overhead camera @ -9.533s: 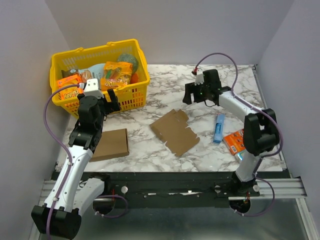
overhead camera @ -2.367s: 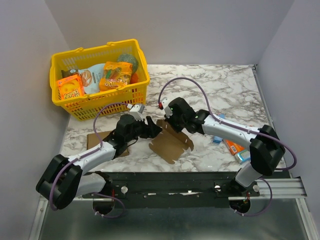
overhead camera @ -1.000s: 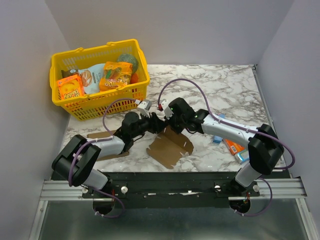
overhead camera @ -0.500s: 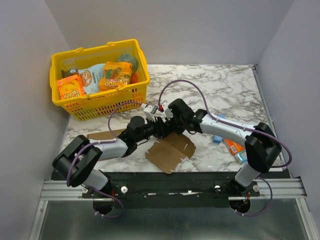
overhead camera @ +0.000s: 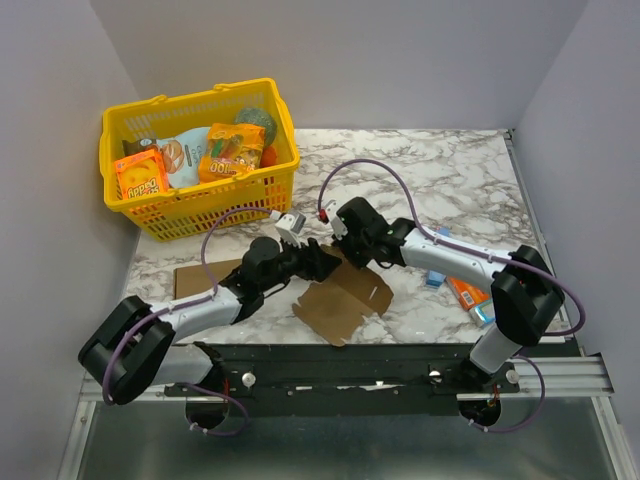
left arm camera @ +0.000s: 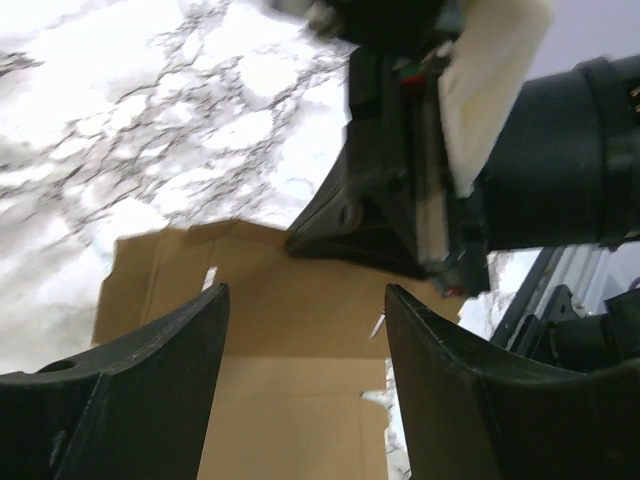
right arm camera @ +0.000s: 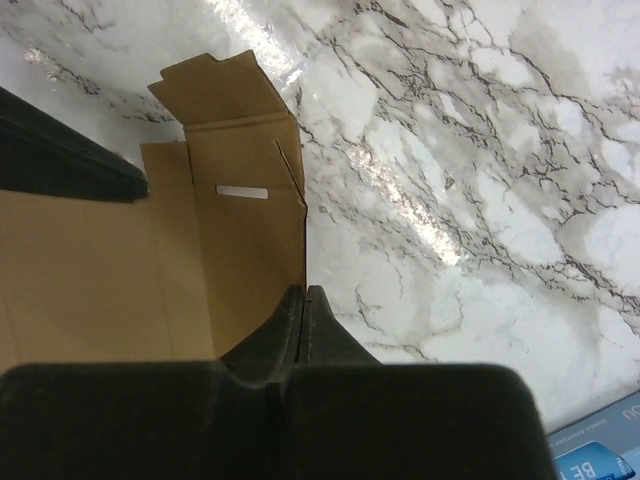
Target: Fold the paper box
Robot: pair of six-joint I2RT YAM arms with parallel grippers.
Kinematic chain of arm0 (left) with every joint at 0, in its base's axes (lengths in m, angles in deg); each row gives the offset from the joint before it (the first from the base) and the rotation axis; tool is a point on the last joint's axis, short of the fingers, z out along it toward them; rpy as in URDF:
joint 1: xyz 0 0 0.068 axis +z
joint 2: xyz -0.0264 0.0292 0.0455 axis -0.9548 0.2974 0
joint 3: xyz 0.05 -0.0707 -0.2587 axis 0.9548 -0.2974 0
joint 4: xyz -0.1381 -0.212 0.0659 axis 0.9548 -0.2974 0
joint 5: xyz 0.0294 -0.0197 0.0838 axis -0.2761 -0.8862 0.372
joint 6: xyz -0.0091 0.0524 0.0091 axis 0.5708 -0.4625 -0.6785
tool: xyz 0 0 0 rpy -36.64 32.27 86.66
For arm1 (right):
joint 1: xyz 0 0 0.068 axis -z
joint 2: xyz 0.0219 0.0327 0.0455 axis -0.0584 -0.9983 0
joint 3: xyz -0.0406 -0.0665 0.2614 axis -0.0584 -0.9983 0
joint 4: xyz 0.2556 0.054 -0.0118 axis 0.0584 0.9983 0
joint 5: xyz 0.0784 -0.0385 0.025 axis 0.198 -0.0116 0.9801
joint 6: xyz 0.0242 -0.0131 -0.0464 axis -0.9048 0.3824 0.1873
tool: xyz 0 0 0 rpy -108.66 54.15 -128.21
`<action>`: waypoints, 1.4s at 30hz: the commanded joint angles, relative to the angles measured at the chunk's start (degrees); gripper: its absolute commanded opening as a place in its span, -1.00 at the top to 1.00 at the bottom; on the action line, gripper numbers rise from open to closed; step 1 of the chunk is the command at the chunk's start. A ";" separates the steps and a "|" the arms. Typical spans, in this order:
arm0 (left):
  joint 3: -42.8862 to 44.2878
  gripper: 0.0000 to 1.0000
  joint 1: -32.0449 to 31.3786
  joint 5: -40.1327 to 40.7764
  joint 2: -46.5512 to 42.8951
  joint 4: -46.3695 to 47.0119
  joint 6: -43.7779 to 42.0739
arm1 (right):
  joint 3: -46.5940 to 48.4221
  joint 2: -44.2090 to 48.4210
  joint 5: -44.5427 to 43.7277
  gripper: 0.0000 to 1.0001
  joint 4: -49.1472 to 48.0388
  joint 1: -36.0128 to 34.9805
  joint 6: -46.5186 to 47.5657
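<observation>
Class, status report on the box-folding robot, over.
Left gripper open over the paper box. Right gripper shut on its edge. Flat cardboard sheet partly under left arm.

Box low in the middle of the top view, both grippers at its upper edge.
The paper box (overhead camera: 340, 300) lies on the table (overhead camera: 440, 180) just below centre, close to the table's lower edge. The left gripper (left arm camera: 303, 295) reaches in from the left and the right gripper (right arm camera: 303, 290) from the right, side by side over the box's upper edge, the right one seemingly on it. A basket (overhead camera: 215, 205) sits upper left, a flat card sheet (overhead camera: 190, 280) lies lower left partly under the left arm, and small packets (overhead camera: 463, 292) lie right of the box.
</observation>
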 commanded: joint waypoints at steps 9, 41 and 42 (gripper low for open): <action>-9.68 -0.82 2.08 6.96 -4.40 -5.42 -2.66 | -2.74 6.98 -0.02 0.99 -1.35 0.60 4.36; -2.64 -0.19 2.35 3.26 15.30 4.07 4.28 | -1.68 6.19 4.29 0.99 -1.52 0.69 3.93; -2.65 -0.20 2.17 3.27 15.82 4.07 4.28 | -1.60 6.10 4.21 0.99 -1.43 0.69 3.84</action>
